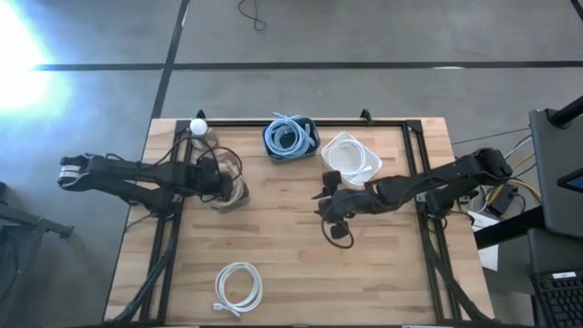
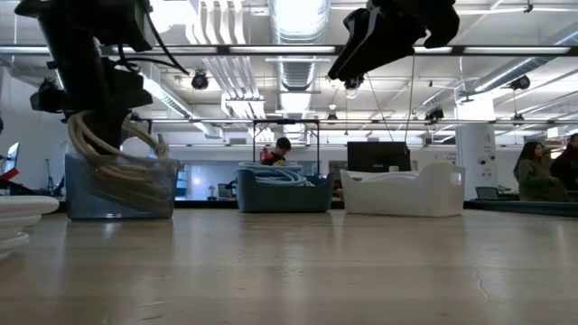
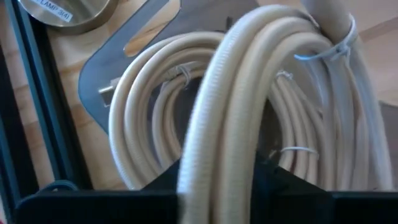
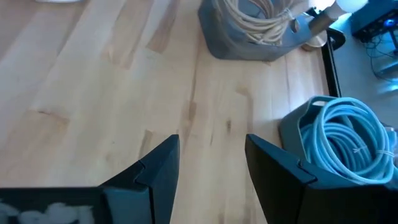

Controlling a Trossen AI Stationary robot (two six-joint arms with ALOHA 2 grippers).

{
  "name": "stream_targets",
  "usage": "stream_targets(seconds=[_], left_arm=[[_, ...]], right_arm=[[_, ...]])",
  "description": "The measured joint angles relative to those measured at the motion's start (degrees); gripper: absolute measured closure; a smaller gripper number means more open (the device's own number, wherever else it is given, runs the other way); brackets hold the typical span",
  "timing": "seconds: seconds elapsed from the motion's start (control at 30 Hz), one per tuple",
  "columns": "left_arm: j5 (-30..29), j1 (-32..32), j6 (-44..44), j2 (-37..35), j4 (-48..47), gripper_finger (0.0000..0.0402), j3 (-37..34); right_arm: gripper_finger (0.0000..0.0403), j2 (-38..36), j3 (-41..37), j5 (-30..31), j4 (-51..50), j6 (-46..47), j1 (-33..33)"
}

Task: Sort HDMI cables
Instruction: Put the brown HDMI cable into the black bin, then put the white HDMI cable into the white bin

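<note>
High view first: the wooden plank surface [image 1: 291,237] carries three small bins along its far half and one loose cable near its front edge. The left pincer [image 1: 228,185] sits over the translucent grey bin [image 1: 239,193] at the left, where coiled beige-tan HDMI cables [image 1: 231,195] are gathered. In the left wrist view a thick beige-tan coil [image 3: 249,93], bound with thin clear ties, rises right between the dark fingers [image 3: 155,186], with more beige loops lying in the bin behind it; whether the fingers are pinching that coil or have let go of it I cannot tell. The low view shows beige loops [image 2: 113,149] sticking up above the bin's rim under the left arm.

The right pincer [image 1: 339,228] hangs above bare wood near the middle of the surface, well clear of it in the low view [image 2: 361,50], its two fingers [image 4: 155,174] spread apart with nothing between them.

A dark blue bin [image 1: 290,138] at the far centre holds light blue coiled HDMI cables [image 1: 288,137], also seen in the right wrist view [image 4: 348,140]. Just beside it, to the right, a white bin [image 1: 351,155] holds white coils [image 1: 344,153]. One white coiled HDMI cable [image 1: 239,287] lies alone on the wood near the front edge, left of centre, well apart from both pincers. A small lamp with a round white bulb [image 1: 198,127] stands at the far left corner.

People [image 2: 533,176] show in the room beyond.
</note>
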Motion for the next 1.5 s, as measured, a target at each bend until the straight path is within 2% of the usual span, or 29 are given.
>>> stream_targets(seconds=[0.3,0.53,0.8,1.2,1.5], left_arm=[[-0.8,0.0,3.8,-0.1,-4.1,0.0270,2.1],[-5.8,0.0,6.3,-0.1,-9.2,0.0250,6.1],[-6.3,0.0,8.7,-0.1,-9.7,0.0228,6.4],[-13.4,0.0,14.4,-0.2,-10.1,0.0211,10.3],[-13.2,0.0,16.9,0.0,-8.5,0.0211,10.0]], right_arm=[[0.0223,0.0,0.0,-6.9,0.0,-0.2,-0.8],[0.0223,0.0,0.0,-7.3,0.0,0.9,-0.8],[0.0223,0.0,0.0,-7.3,0.1,5.6,-0.8],[0.0223,0.0,0.0,-7.3,0.1,8.1,-0.8],[0.0223,0.0,0.0,-7.3,0.1,8.3,-0.8]])
